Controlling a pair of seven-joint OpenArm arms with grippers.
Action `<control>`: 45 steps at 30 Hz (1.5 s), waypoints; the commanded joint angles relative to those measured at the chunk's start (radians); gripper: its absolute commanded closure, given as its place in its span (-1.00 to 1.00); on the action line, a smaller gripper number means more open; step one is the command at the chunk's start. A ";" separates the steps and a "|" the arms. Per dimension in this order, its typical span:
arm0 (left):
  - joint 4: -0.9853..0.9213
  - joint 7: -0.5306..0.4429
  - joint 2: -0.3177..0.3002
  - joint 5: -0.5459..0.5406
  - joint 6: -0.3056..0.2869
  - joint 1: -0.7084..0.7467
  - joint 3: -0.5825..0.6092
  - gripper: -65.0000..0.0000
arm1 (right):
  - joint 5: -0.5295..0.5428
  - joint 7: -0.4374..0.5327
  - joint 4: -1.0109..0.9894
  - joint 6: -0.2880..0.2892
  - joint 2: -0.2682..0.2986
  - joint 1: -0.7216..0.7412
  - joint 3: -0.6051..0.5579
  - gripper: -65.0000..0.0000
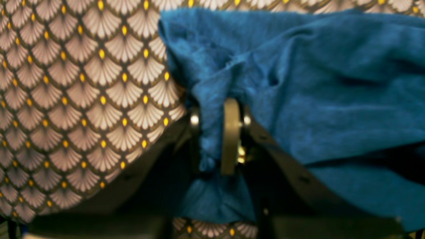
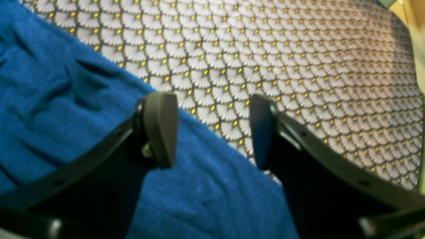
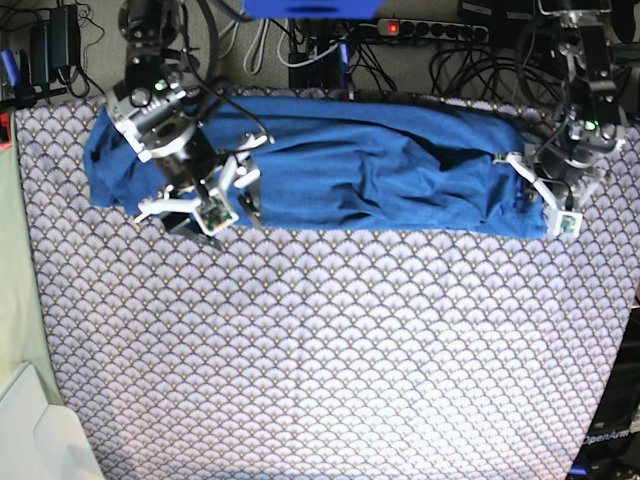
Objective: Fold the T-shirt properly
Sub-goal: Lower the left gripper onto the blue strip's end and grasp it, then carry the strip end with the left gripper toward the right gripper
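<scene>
The blue T-shirt (image 3: pixel 350 165) lies bunched in a long band across the far part of the table. At its right end in the base view, my left gripper (image 3: pixel 522 178) pinches the cloth. The left wrist view shows that gripper (image 1: pixel 212 136) shut on a gathered fold of the T-shirt (image 1: pixel 315 99), with fabric squeezed between the fingers (image 1: pixel 230 132). My right gripper (image 3: pixel 235 195) hovers over the shirt's near edge toward its left end. In the right wrist view it (image 2: pixel 212 132) stands open, one finger (image 2: pixel 159 129) over the T-shirt (image 2: pixel 66 109), the other over the tablecloth, nothing between them.
A scallop-patterned grey-white tablecloth (image 3: pixel 330 350) covers the table. Cables and a power strip (image 3: pixel 430 30) run along the back edge. A white object (image 3: pixel 30 440) sits at the near left corner, beyond the cloth's left edge.
</scene>
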 commanded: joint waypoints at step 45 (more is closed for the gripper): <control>0.179 -0.019 0.320 0.010 0.668 -0.036 0.749 0.99 | 0.012 0.022 0.023 0.085 0.002 0.141 0.268 -0.08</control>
